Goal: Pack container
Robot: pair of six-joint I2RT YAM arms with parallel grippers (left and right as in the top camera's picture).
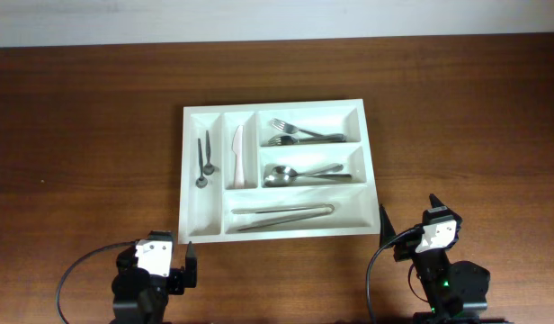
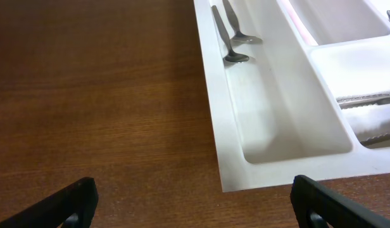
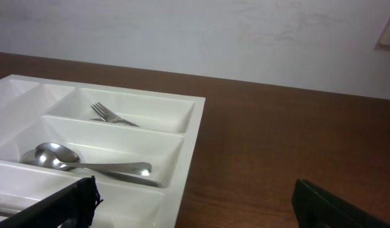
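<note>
Lying flat on the brown table (image 1: 79,135), the white container (image 1: 208,216) has cutlery in all five compartments. Its leftmost narrow slot holds two small spoons (image 1: 203,160), and the slot beside that holds a white knife (image 1: 236,148). Forks (image 1: 295,133) fill the far short compartment, larger spoons (image 1: 295,174) fill the one below it, and tongs (image 1: 281,216) lie in the long near compartment. How many forks and spoons are stacked is hard to make out.

The left gripper (image 2: 194,193) sits just off the container's near left corner, jaws wide with nothing between them. Its camera cuts off most of the tongs. The right gripper (image 3: 195,193) sits off the near right corner, clear of the container, jaws equally wide and empty. One of its dark fingers (image 3: 68,202) hides part of the container's near edge.
</note>
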